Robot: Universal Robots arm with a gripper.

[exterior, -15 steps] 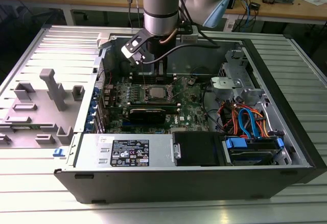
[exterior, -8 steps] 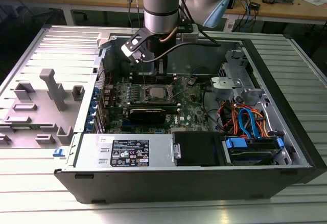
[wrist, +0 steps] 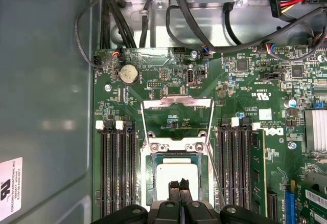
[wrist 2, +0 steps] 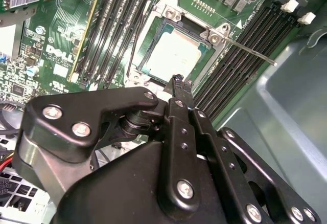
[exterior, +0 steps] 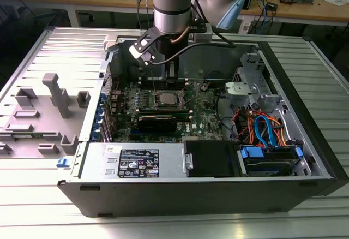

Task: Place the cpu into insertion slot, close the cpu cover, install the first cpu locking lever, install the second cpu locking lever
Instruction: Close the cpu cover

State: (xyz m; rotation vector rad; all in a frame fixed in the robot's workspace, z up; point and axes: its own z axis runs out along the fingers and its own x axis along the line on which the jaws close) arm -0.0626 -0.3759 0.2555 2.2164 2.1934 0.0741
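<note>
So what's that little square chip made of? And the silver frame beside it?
The cpu looks like metal on top: dull, pale silver-grey with a soft sheen. The cover looks like thin sheet metal, perhaps steel: brighter silver, glinting edges, a big window cut through it. Which metal exactly can't be told by looking.

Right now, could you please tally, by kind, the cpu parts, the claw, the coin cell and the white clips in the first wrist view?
cpu: 1
slot: 1
cover: 1
claw: 1
coin cell: 1
white clips: 4
Total: 9
</note>
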